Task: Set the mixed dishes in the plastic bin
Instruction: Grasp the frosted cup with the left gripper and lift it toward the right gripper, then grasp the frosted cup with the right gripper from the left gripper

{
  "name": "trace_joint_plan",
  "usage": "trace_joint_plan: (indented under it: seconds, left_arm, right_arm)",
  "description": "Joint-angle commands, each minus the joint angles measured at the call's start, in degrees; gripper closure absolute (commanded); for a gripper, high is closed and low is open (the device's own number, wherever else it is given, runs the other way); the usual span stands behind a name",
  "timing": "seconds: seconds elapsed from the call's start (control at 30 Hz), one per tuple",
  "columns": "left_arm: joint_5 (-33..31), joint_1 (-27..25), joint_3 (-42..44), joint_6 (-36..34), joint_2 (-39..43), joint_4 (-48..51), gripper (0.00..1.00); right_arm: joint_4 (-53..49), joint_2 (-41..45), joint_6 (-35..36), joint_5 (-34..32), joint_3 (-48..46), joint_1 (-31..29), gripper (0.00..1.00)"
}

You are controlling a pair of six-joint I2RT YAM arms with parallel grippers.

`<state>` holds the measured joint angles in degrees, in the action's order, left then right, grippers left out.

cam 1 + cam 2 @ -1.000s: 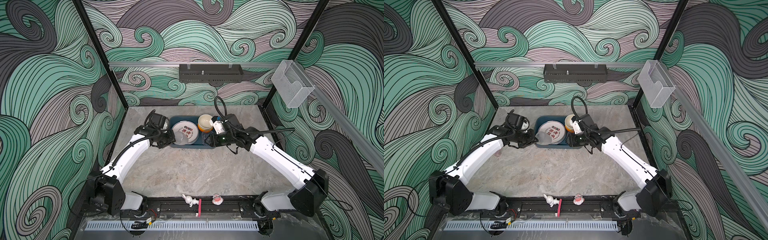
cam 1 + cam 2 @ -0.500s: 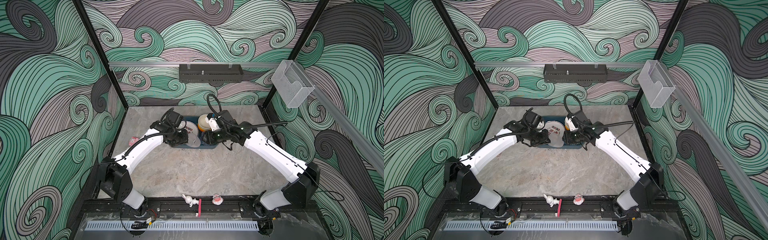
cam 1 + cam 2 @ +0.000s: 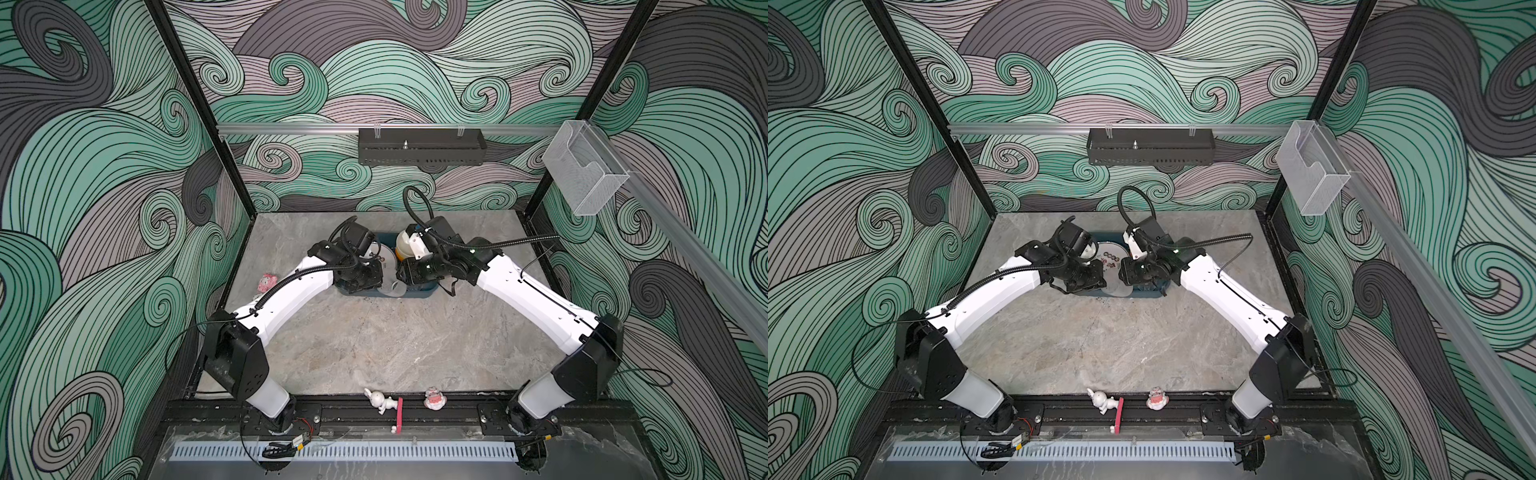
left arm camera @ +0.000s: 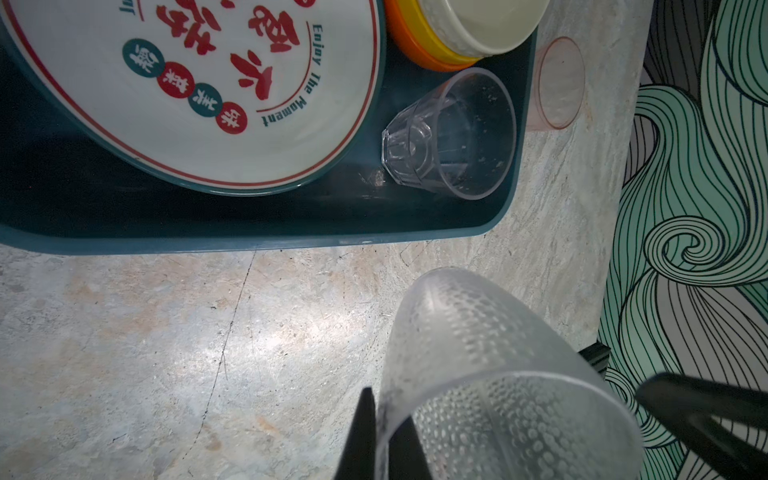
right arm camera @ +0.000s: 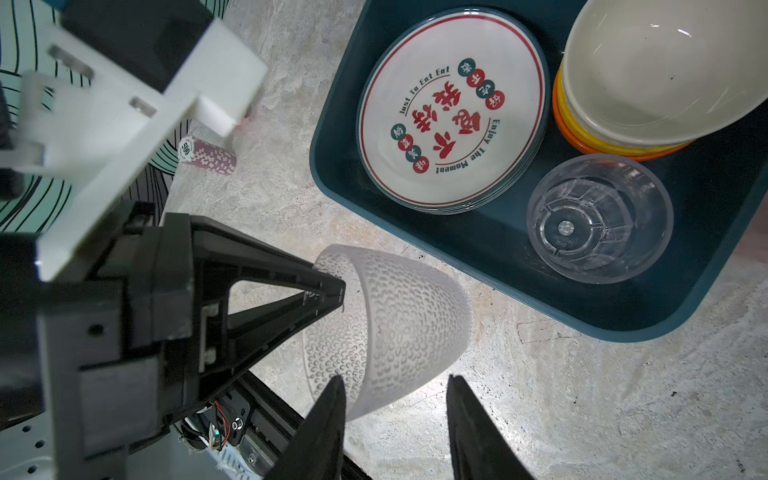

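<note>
The dark teal plastic bin (image 3: 415, 294) (image 4: 291, 239) holds a white plate (image 5: 449, 108) with red characters, stacked cream, yellow and orange bowls (image 5: 665, 70) and a clear glass (image 5: 598, 216). My left gripper (image 4: 380, 411) is shut on the rim of a frosted dimpled glass (image 4: 498, 365) (image 5: 407, 324), held tilted above the table just in front of the bin. Next to that glass's wide end, my right gripper (image 5: 395, 382) stands open; one finger overlaps the glass and the other is apart from it. A pinkish glass (image 4: 559, 83) stands on the table just outside the bin.
A purple poker-chip stack (image 5: 208, 156) lies near the left wall, close to a pink figurine (image 3: 267, 282). Two small figurines (image 3: 380, 401) (image 3: 434, 400) and a red stick (image 3: 400, 409) sit at the front rail. A black tray (image 3: 422, 146) and a clear box (image 3: 584, 174) hang on the walls.
My left gripper has swung right from the bin's left side to its front edge, carrying the frosted glass. The right gripper has shifted left to meet it.
</note>
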<state>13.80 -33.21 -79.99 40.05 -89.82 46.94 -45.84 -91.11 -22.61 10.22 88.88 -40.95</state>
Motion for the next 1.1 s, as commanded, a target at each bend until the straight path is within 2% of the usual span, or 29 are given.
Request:
trace_joint_plan:
  seconds: [0.0, 0.37, 0.77, 1.07]
  left_arm:
    - [-0.87, -0.54, -2.88, -0.59, -0.39, 1.41, 0.98]
    - [-1.06, -1.50, -5.33, -0.59, -0.51, 2.28, 0.97]
    - [-1.33, -1.64, -7.03, 0.02, 1.17, 2.15, 0.90]
    - [-1.23, -1.68, -6.71, 0.55, 4.05, 0.99, 0.81]
  right_arm:
    - [-0.99, -0.53, 0.03, -1.50, 1.74, -0.49, 0.58]
    - [-2.69, -4.18, -0.06, -3.48, 3.80, -0.71, 0.61]
    - [-3.17, -5.42, -0.32, -8.28, 2.73, -0.67, 0.89]
    - [-3.20, -5.79, -0.55, -12.29, 2.44, -0.02, 1.00]
